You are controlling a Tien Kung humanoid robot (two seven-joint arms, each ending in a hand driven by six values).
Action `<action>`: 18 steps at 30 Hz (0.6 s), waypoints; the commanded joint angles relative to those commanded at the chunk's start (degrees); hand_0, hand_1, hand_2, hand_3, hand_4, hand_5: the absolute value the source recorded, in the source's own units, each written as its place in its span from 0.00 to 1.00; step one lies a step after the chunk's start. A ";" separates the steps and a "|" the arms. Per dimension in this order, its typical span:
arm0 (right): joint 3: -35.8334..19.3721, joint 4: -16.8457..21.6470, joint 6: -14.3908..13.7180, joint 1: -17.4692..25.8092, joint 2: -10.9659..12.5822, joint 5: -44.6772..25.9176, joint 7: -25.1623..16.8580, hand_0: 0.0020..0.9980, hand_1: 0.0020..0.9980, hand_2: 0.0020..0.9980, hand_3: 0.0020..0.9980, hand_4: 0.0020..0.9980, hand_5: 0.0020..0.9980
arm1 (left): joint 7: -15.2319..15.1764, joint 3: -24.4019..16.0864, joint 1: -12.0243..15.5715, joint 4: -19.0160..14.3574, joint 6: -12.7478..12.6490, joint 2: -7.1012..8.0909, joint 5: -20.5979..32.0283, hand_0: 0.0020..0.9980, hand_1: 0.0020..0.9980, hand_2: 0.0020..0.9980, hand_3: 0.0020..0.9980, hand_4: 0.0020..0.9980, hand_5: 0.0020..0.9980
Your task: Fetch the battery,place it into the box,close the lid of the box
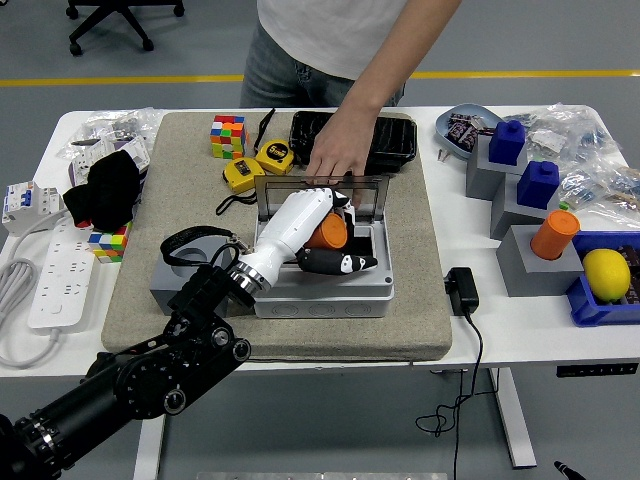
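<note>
My left hand (318, 238) reaches from the lower left into the open grey box (372, 287) at the middle of the mat. It is shut on an orange battery (327, 232), held over the box's inside near the upright clear lid (320, 193). A person's hand (337, 155) at the far side rests on the lid's top edge and holds it upright. My right hand is out of view.
A grey block (182, 266) stands left of the box, under my arm. Yellow tape measures (258, 163), a puzzle cube (227, 136) and a black case (385, 140) lie behind. Grey stands with blue and orange pieces (535, 235) and a black charger (462, 290) are at the right.
</note>
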State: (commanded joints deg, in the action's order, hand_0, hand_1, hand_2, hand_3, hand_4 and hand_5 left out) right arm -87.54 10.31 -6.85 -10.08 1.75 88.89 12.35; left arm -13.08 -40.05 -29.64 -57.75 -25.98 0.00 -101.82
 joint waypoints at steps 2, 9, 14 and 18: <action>-0.04 0.00 0.00 0.06 -0.01 0.02 0.01 0.54 0.56 0.58 0.52 0.91 0.74 | 0.01 0.11 0.14 -0.29 -0.04 0.00 -0.11 0.05 0.00 0.00 0.00 1.00 0.24; 0.04 0.00 0.01 0.07 -0.02 -0.11 -0.03 0.55 0.56 0.59 0.52 0.91 0.74 | 0.12 0.02 0.20 -0.61 -0.08 0.00 -0.93 0.05 0.00 0.00 0.00 1.00 0.24; -0.01 0.00 -0.02 -0.07 0.00 -0.15 -0.08 0.54 0.56 0.59 0.52 0.91 0.74 | 0.24 -0.16 0.10 -0.60 0.44 0.00 -2.00 0.07 0.00 0.00 0.00 1.00 0.26; -0.09 0.00 -0.02 -0.04 0.00 -0.12 -0.06 0.54 0.56 0.59 0.52 0.91 0.74 | 0.48 -0.38 0.11 -0.53 1.20 0.00 -2.76 0.07 0.00 0.00 0.00 1.00 0.26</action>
State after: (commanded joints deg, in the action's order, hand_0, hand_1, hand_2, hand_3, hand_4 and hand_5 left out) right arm -87.62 10.31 -6.87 -10.12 1.75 88.77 12.29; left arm -12.60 -40.43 -29.53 -58.28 -24.78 0.00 -104.58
